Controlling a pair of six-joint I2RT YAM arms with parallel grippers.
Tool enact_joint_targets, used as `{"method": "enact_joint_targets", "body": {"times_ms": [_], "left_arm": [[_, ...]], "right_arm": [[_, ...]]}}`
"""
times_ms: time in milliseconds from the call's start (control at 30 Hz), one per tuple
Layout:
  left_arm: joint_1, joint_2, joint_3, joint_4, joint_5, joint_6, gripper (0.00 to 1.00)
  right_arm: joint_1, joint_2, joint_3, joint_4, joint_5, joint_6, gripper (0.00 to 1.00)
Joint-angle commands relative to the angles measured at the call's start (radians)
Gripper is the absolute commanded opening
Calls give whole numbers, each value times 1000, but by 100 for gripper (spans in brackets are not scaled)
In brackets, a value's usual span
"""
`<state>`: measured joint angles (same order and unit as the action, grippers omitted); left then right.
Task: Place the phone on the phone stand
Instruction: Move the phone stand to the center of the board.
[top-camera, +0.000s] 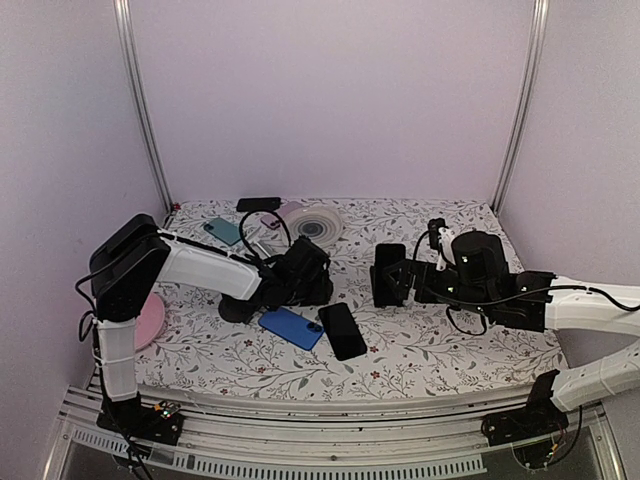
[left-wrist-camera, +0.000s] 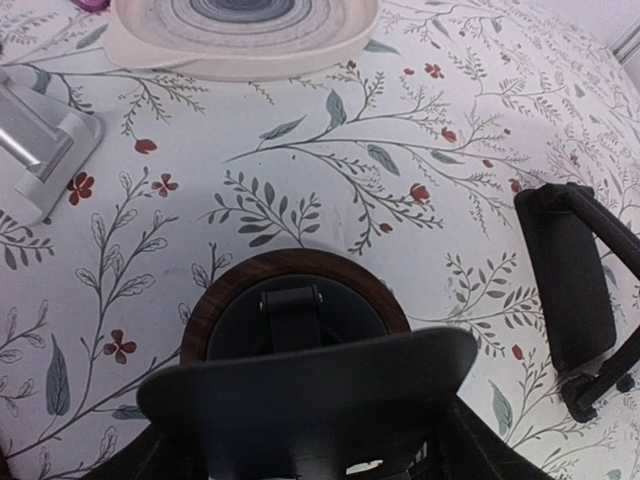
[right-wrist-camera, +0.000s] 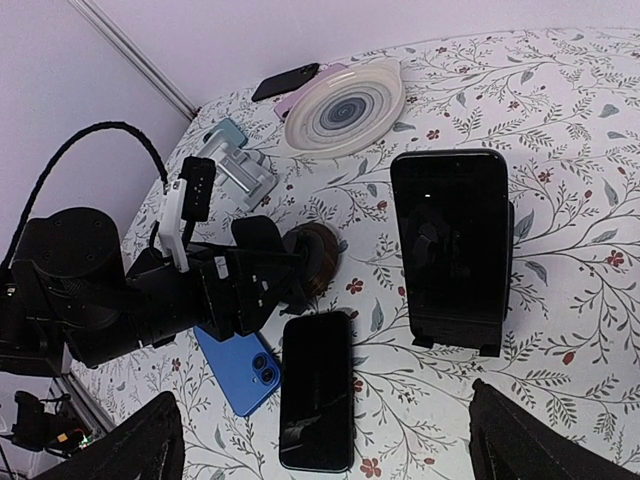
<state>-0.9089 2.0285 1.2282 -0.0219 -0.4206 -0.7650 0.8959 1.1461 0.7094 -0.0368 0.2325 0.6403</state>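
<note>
Phones lie nearest the arm bases — a flat black phone (right-wrist-camera: 316, 400) and a blue phone (right-wrist-camera: 240, 370) just beside it on the floral tablecloth (top-camera: 450, 350). Past them, the upright phone (right-wrist-camera: 450, 230) leans in the black phone stand (right-wrist-camera: 490, 347), so we judge the placing itself as good as done.

The right gripper (top-camera: 410, 282) sits near the stand but apart from it, its fingers spread wide with nothing between them. What is left, we think, is a clean retreat. We would draw straight back, leave the fingers spread and avoid the stand's feet, since a light stand may slide or tip.

The left gripper (top-camera: 300, 275) is at a round wooden-based stand (left-wrist-camera: 290, 320). We cannot tell whether it is clamped on that stand or merely over it. Farthest back lies another black phone (right-wrist-camera: 345, 105).

The right wrist view shows the phone's face sitting square in the cradle. Only the left wrist view shows the phone stand from the side — its rear brace reaching down to the cloth. The top view shows neither clearly.
</note>
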Motion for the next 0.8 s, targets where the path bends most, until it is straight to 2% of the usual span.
{"method": "enact_joint_targets", "body": {"times_ms": [0, 300, 567, 767], "left_arm": [[-28, -23, -16, -49, 44, -36, 59], [-28, 12, 50, -121, 26, 15, 70], [-25, 6, 54, -124, 35, 24, 95], [-25, -32, 46, -113, 44, 35, 97]], "right_arm": [[11, 12, 14, 20, 2, 1, 99], [18, 32, 18, 24, -12, -9, 99], [49, 72, 44, 1, 5, -30, 99], [106, 123, 73, -36, 56, -38, 99]]}}
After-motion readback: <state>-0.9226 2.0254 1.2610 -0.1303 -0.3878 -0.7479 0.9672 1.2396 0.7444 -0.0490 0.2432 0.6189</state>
